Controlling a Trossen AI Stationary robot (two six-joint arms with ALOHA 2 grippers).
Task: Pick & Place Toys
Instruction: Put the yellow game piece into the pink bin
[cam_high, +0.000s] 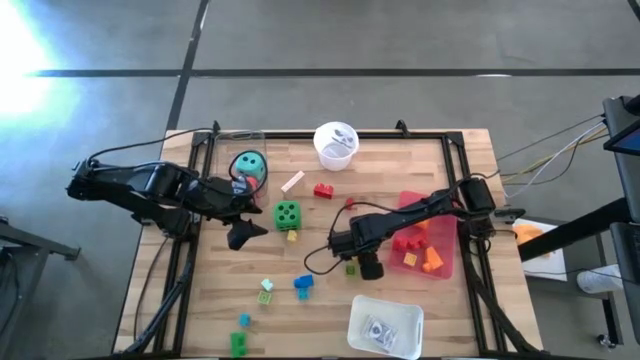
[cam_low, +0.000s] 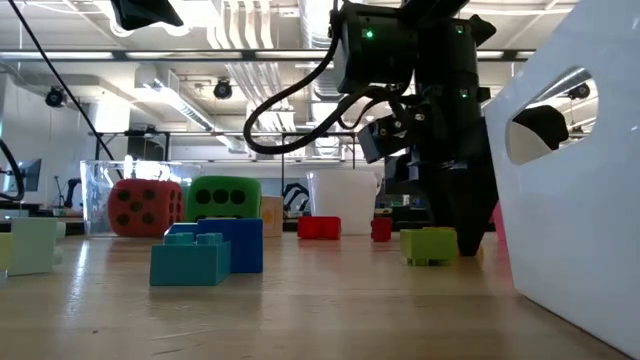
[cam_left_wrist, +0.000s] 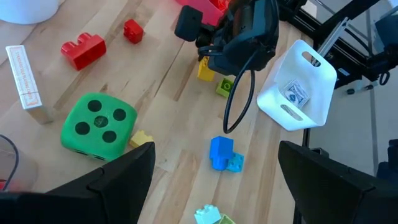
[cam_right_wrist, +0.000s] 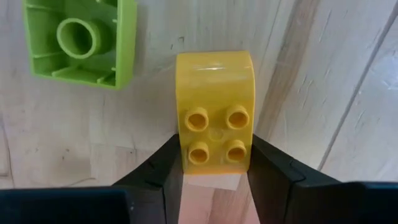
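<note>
Right, down at the surface with the right end effector, squeezed onto the yellow brick, one dark finger against each long flank, studs facing up at the wrist camera. Gripping across the narrow width, sensibly, probably because the smooth side walls give flat contact and the studs would not. Not lifted yet by the look of it, base apparently flat on the wood. Sitting just beside, the light green brick, flipped hollow side up, close enough to get nudged if the lift comes up crooked, though clear of both fingers for now. Seen from above, all of this near the middle of the surface, only a short reach from the red bin with red and orange bricks already inside, so very likely the drop-off, hence the pick from the bin's near edge first. Over on the other side, the left end effector hanging above the wood with fingers spread wide and nothing between them, parked near the green die, plausibly lined up for that die next while keeping out of the right arm's lane. Farther back, the teal die inside a clear box, and toward the front a blue brick among other loose pieces waiting. Plenty left to clear, then. Straight vertical lift wanted here, then a swing across to the bin.
</note>
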